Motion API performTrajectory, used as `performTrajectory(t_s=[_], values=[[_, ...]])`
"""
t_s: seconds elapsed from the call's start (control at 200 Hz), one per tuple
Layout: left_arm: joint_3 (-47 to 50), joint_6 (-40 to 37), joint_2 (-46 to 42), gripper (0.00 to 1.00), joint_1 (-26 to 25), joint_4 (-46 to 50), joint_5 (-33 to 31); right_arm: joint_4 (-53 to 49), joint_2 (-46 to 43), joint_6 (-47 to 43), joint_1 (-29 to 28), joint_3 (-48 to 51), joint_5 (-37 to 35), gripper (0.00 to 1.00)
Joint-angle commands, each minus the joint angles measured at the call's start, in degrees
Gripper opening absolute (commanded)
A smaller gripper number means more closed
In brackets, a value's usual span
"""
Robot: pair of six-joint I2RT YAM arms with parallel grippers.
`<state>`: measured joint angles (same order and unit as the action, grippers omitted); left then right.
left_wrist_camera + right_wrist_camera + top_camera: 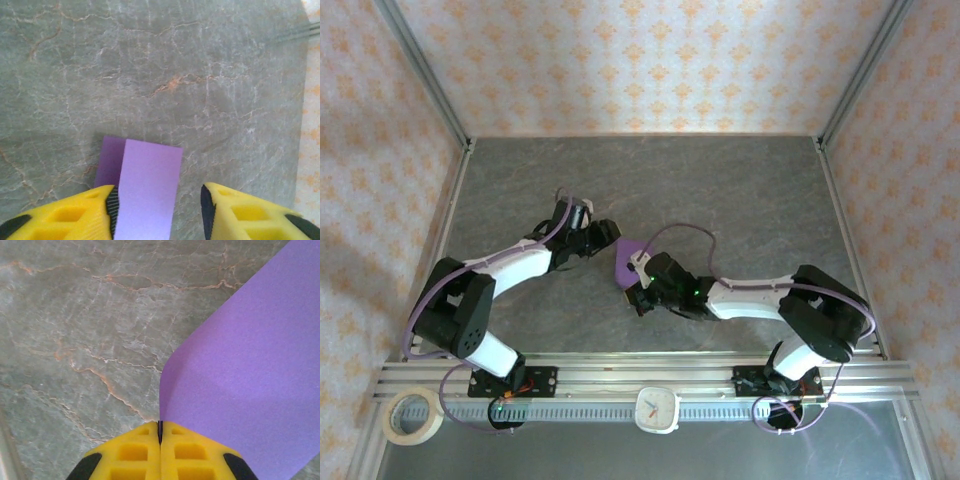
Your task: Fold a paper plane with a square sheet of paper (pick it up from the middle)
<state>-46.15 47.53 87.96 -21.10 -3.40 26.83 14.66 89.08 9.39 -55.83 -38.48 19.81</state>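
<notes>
From above, I'm seeing the square sheet of paper (628,262) sitting mid-table (740,200) between the left gripper (607,235) and the right gripper (638,290). On the left wrist, the jaws are standing wide, with the purple strip lying against one finger. On the right wrist, the jaws are pinching the sheet's edge, pressed together.

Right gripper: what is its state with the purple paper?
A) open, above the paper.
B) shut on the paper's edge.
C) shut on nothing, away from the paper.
B: the right gripper has its fingers pressed together, no gap, and the purple paper comes out from between them.
</notes>
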Motion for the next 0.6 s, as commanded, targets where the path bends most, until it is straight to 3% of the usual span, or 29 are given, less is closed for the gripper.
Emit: performTrajectory(t_s=[0.0, 0.19, 0.415, 0.596], values=[[-2.5, -4.9, -0.1, 0.34, -0.2, 2.1, 3.3, 2.6, 1.4, 3.6, 1.6, 0.0, 6.9, 0.06], [-7.0, -6.4, 6.3, 0.17, -1.0, 2.0, 10.5, 5.8, 1.8, 7.3, 3.8, 1.9, 11.4, 0.04], [-13.2, -11.3, 14.9, 0.08, -4.2, 7.2, 11.2, 5.8, 4.6, 12.9, 6.5, 1.7, 13.6, 0.02], [-15.8, -15.3, 19.5, 0.07, -5.1, 11.7, 7.6, 6.5, 5.6, 13.3, 6.6, 1.4, 14.2, 0.02]])
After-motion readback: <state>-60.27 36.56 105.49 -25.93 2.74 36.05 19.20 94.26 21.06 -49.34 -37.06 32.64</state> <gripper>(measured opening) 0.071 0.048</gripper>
